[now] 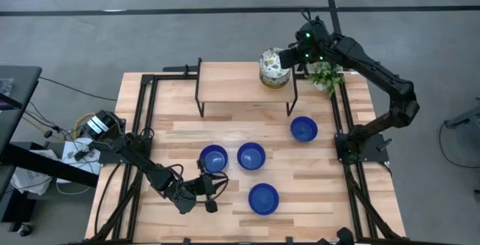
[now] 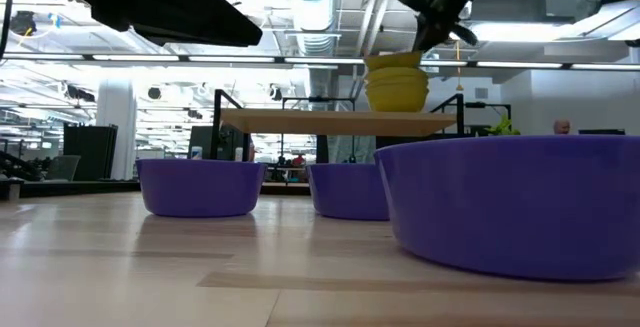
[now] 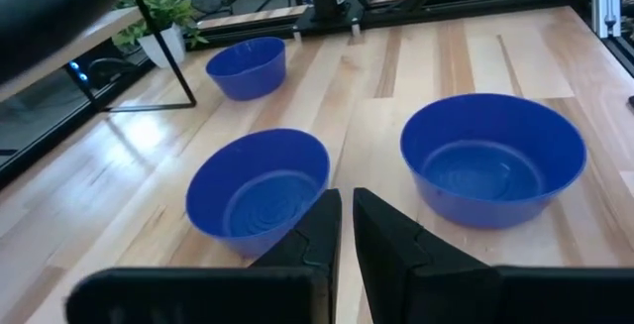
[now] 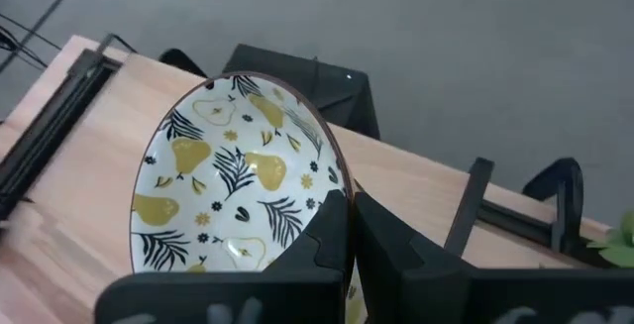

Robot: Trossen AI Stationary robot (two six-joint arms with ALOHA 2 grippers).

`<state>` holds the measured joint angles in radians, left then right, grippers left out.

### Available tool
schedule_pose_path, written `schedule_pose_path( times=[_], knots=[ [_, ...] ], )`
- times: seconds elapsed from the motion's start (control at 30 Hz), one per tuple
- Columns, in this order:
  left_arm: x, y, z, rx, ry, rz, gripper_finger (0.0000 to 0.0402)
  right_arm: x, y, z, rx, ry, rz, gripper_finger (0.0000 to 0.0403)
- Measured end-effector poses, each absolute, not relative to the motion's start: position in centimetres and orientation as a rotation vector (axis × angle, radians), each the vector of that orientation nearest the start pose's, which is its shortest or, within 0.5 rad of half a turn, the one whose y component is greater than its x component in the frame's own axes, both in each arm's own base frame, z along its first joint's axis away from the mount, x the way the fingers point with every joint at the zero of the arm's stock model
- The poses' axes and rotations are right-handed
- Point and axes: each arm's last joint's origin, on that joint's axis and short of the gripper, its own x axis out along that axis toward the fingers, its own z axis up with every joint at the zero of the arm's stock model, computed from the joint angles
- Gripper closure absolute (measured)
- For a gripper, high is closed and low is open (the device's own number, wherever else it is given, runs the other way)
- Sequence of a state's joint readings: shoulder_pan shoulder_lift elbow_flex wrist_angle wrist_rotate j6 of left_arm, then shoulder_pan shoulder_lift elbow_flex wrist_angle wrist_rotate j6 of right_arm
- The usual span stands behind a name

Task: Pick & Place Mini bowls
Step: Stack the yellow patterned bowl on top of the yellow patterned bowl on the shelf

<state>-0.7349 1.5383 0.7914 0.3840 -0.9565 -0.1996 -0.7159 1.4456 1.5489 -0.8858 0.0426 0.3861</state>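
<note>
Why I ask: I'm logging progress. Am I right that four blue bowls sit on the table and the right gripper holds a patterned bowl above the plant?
Not above the plant: the high view shows the right gripper shut on a patterned bowl atop the stack on the raised shelf. The plant is beside it. Four blue bowls is correct.

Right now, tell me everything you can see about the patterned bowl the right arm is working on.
The patterned bowl is white inside with yellow pears and dark leaves, glossy like glazed ceramic, with a thin brown rim. It tops a stack of like bowls on the raised wooden shelf. The right gripper has its jaws shut on its rim, tilting it.
</note>
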Motion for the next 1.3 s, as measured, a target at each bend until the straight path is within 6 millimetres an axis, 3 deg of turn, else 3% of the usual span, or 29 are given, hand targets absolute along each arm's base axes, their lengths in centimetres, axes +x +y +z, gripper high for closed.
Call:
schedule_pose_path(
  times=[0.6,0.8,1.3],
  knots=[
    [24.7,-19.1,21.5,0.078,0.214,0.240,0.0371,21.9,-19.7,35.3,0.683,0.682,-0.843,0.0403],
    [24.7,-19.1,21.5,0.079,0.215,0.240,0.0371,21.8,-19.7,35.2,0.689,0.685,-0.839,0.0401],
    [24.7,-19.1,21.5,0.081,0.215,0.240,0.0371,21.8,-19.7,35.1,0.667,0.701,-0.848,0.0346]
  ],
)
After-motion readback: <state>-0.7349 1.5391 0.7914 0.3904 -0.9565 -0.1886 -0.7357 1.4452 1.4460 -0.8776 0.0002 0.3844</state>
